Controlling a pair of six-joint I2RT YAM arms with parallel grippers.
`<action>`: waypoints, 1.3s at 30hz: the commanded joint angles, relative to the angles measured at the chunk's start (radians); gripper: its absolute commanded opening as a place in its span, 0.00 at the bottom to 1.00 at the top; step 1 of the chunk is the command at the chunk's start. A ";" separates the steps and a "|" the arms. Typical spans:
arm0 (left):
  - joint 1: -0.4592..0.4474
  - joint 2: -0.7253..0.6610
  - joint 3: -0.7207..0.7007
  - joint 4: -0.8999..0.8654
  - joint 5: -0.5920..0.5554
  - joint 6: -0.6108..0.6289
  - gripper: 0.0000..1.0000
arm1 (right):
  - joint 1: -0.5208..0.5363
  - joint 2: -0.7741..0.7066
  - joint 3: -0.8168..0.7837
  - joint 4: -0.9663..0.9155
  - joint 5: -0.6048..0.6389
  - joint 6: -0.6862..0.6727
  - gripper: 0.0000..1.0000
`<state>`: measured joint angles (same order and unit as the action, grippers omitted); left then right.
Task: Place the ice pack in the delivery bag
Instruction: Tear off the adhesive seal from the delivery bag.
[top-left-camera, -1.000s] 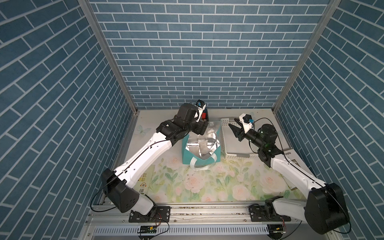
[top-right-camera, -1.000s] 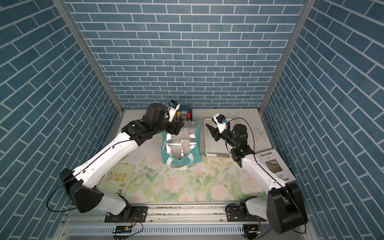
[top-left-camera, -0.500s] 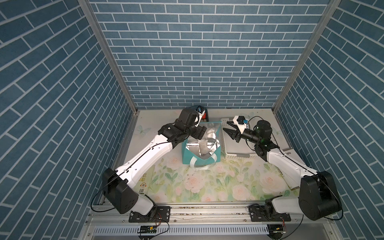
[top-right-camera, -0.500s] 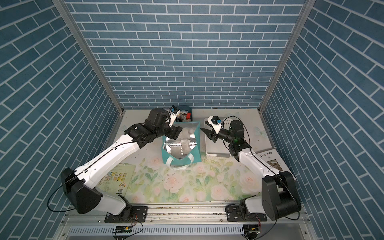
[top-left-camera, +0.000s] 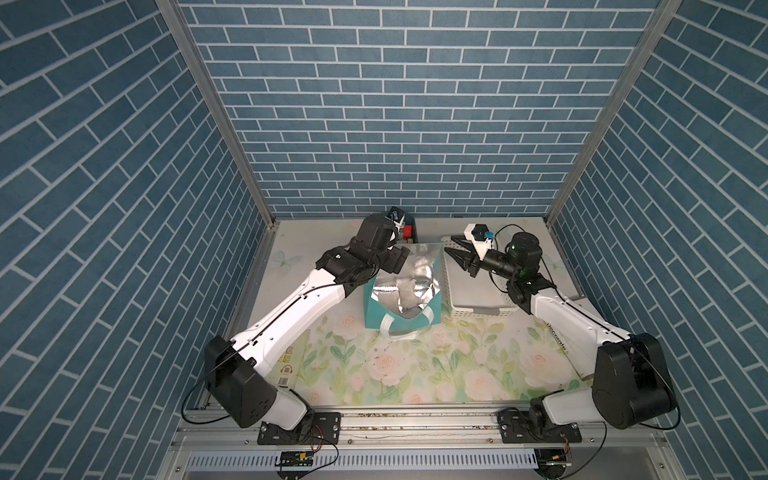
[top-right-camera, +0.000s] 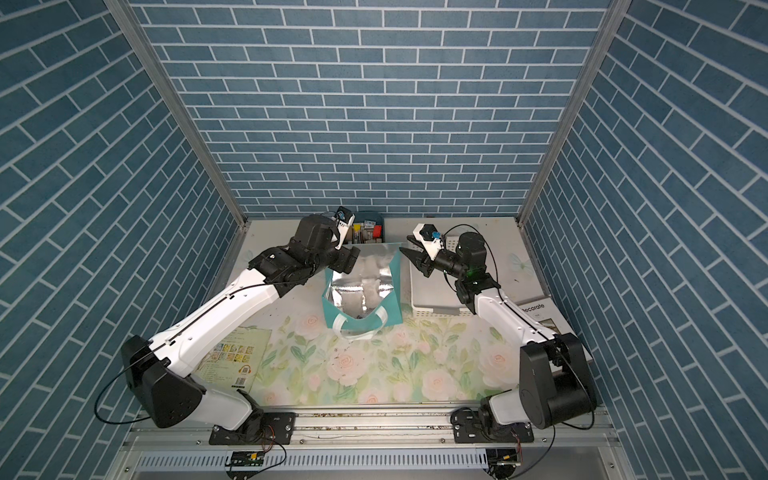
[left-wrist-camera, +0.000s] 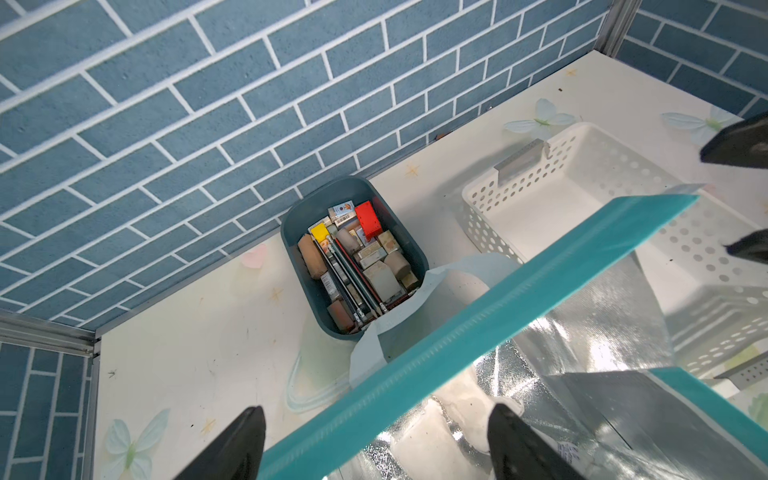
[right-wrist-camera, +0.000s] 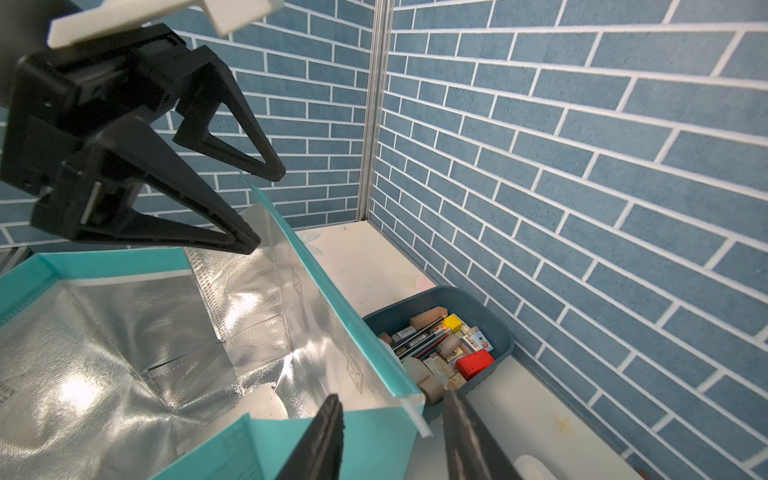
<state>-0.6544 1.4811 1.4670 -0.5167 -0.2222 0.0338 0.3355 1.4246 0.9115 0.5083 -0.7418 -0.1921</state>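
The delivery bag (top-left-camera: 372, 311) (top-right-camera: 392, 309) stands open mid-table, teal outside and silver foil inside, with white handles. The white ice pack (top-left-camera: 405, 293) (top-right-camera: 371, 291) lies inside it on the foil, also showing in the wrist views (left-wrist-camera: 440, 432) (right-wrist-camera: 266, 401). My left gripper (top-left-camera: 395, 259) (left-wrist-camera: 376, 415) is open and straddles the bag's far teal rim (left-wrist-camera: 498, 299) without touching it. My right gripper (top-left-camera: 449, 243) (right-wrist-camera: 392, 399) is open, and the bag's far right corner (right-wrist-camera: 409, 399) stands between its jaws.
A white perforated basket (top-left-camera: 478, 295) stands right of the bag, under my right arm. A small dark blue bin (left-wrist-camera: 353, 257) of small items sits behind the bag at the back wall. A booklet (top-right-camera: 232, 357) lies front left and a box (top-right-camera: 540, 311) at the right.
My right gripper has swung left and down to the bag's far right corner, its jaws a little narrower. My left gripper has sunk slightly toward the bag's far rim.
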 joint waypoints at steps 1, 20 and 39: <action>-0.004 -0.006 -0.010 0.010 -0.027 -0.008 0.87 | 0.002 0.021 0.024 -0.015 -0.018 -0.020 0.40; -0.005 0.015 -0.009 0.010 -0.028 -0.017 0.87 | 0.047 0.021 0.049 -0.100 0.038 -0.026 0.00; -0.005 0.033 0.027 -0.016 -0.037 -0.064 0.87 | 0.226 -0.174 0.075 -0.183 0.095 0.121 0.00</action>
<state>-0.6544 1.5307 1.4670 -0.5182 -0.2276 -0.0044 0.5240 1.2770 0.9417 0.3370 -0.6434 -0.1291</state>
